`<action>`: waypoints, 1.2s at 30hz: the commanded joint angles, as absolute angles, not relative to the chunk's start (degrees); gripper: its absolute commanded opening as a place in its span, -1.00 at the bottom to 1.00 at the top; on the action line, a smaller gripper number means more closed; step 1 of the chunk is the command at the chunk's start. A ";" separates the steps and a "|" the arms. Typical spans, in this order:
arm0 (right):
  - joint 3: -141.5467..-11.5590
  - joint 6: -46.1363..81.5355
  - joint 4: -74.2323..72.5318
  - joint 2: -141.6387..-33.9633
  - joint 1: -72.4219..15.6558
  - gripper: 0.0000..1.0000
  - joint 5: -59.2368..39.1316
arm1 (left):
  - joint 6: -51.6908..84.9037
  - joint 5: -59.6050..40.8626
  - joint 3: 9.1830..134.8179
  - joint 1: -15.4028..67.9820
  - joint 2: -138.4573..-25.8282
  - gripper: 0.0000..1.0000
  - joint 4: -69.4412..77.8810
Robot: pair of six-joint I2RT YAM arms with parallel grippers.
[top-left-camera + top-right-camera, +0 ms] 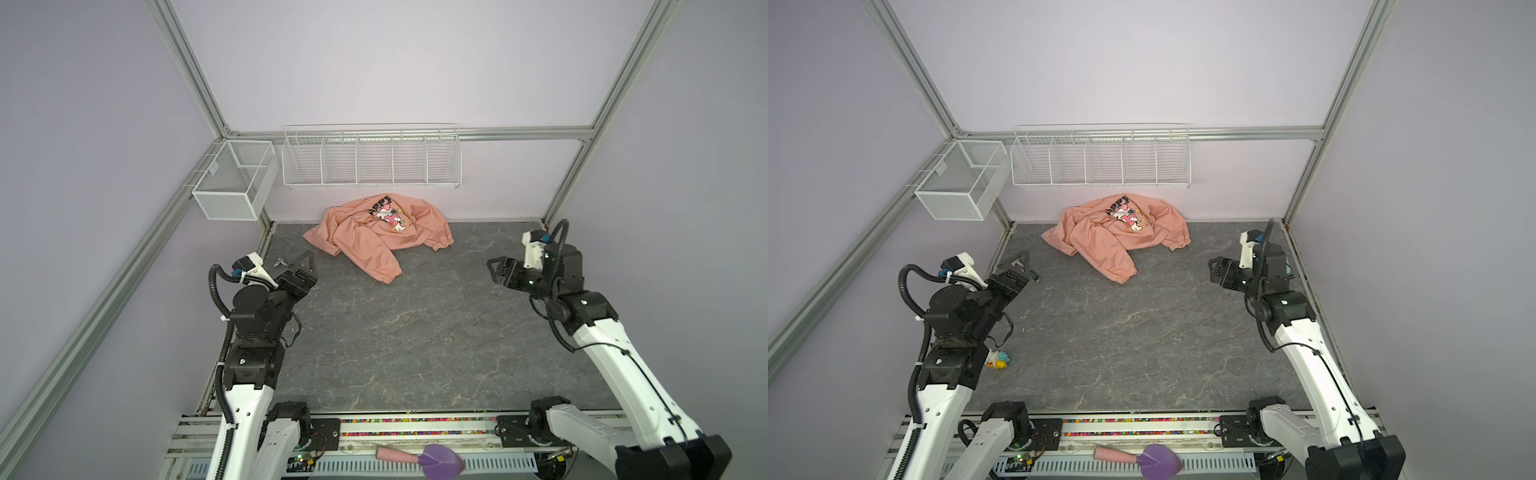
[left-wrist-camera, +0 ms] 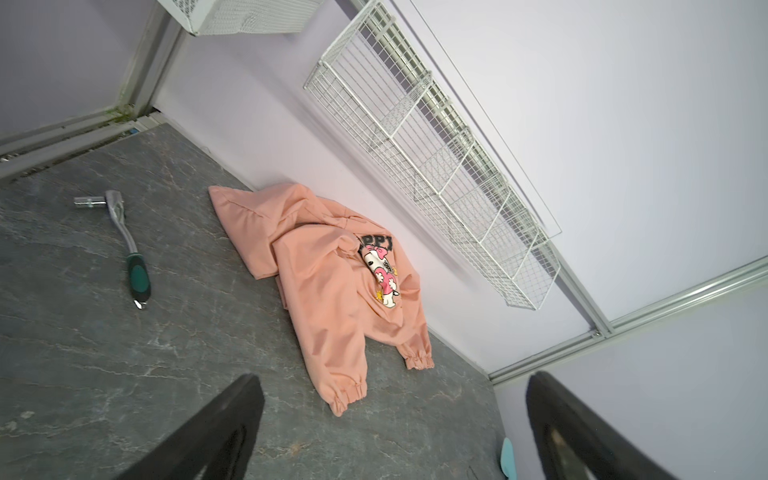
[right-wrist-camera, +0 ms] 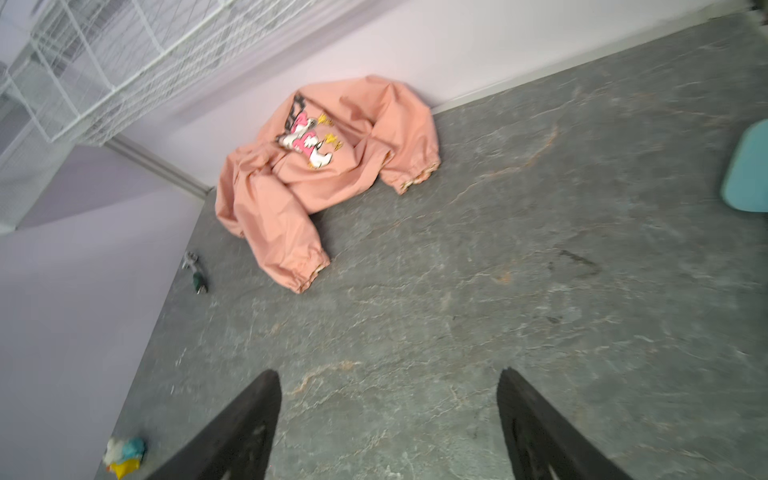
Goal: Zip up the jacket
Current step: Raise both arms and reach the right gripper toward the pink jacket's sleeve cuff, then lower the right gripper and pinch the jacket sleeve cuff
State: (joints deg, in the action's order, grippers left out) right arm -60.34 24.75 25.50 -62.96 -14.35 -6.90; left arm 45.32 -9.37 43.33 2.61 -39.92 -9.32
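Salmon-pink jacket (image 1: 374, 237) lies crumpled, back side up, on the surface (image 1: 415, 332) well ahead of the left tool (image 2: 392, 376) and right tool (image 3: 387, 370), both spread wide and empty; the approach looks barely begun, so next likely comes reaching in, flattening it and turning its front upward.

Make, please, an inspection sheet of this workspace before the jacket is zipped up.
surface: grey stone-look tabletop, nothing spilled.
job's things: jacket crumpled at the back wall, print up, zipper not visible.
clutter: ratchet wrench, toy duck, purple scoop on front rail, teal object partly seen.
grippers: left gripper open, right gripper open, both empty, away from the jacket.
cables: black hoses on both arms, clear of the jacket.
surroundings: wire rack on back wall, mesh basket on left frame.
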 commanded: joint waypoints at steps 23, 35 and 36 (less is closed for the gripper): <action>-123.30 9.66 46.22 -130.64 -47.50 0.57 21.05 | 47.85 -22.94 28.21 3.00 -43.44 0.95 -9.26; -138.44 12.93 47.60 -146.72 -46.99 0.70 24.04 | 47.38 -22.33 27.70 2.99 -41.88 0.96 -10.80; -139.08 13.29 47.72 -147.35 -46.70 0.69 23.92 | 47.51 -22.27 27.38 2.99 -41.84 0.97 -10.75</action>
State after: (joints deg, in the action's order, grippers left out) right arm -136.44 11.97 45.87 -145.93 -47.55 22.39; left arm 47.37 -23.09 27.51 2.74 -42.35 -9.78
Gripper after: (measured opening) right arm 0.847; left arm 0.982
